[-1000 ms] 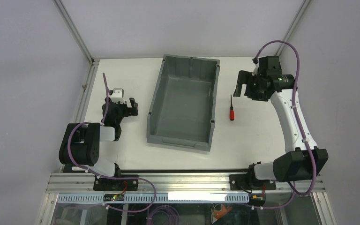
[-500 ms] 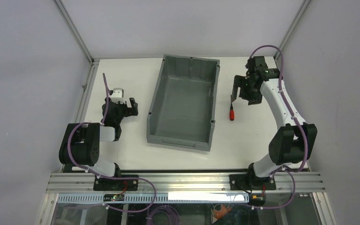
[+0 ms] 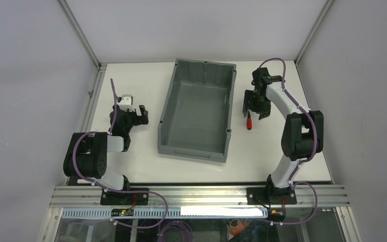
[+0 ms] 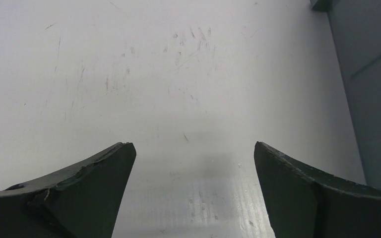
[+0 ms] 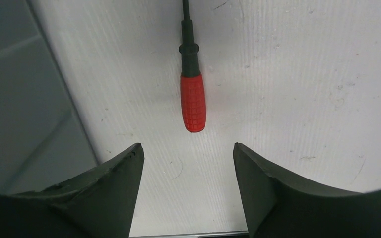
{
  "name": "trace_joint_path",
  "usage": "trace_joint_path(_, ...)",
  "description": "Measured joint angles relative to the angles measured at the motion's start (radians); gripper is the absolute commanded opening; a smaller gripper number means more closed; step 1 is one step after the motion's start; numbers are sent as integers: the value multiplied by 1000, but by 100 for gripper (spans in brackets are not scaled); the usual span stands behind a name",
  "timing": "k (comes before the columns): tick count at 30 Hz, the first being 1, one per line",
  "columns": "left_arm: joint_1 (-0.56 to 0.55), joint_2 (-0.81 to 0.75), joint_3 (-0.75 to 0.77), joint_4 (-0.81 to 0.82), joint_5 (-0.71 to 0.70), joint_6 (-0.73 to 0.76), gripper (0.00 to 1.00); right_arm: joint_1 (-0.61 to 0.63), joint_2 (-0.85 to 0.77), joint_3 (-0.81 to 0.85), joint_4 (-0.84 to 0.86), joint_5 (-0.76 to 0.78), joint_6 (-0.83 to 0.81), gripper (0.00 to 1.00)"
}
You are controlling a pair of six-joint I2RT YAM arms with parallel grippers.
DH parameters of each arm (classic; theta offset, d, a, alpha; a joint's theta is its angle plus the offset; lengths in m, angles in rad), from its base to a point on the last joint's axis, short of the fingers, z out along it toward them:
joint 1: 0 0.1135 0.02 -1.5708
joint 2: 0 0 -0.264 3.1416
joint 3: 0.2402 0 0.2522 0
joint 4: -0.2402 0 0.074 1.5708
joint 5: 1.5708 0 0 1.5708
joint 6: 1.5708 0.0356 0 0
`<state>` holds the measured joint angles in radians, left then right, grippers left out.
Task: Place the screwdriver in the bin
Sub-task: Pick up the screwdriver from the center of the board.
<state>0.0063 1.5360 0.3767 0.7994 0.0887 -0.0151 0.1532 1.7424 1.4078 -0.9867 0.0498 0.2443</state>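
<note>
Just ahead of the right gripper [image 5: 187,148], jaws wide open and empty, the screwdriver [image 5: 192,106] lies flat on the table [image 5: 302,74], red handle nearest, probably lined up for a grab. Bin [image 5: 15,99] close on its left. Left gripper [image 4: 192,146] open, empty.

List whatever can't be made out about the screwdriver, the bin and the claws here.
- Screwdriver tip: cut off by the top edge in the right wrist view; in the top view the right claw covers most of the shaft.
- Bin: each wrist view shows only a strip of wall, cut off by the frame edge.
- Right claw's height above the table: no view settles it.
</note>
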Motion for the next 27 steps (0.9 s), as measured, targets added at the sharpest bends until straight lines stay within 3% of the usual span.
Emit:
trace_joint_path(16, 0, 0, 0, 0, 0, 0, 99, 6, 160, -51, 96, 23, 18, 47)
trace_joint_path(27, 0, 0, 0, 0, 0, 0, 99, 9, 198, -56, 119, 36, 20, 25)
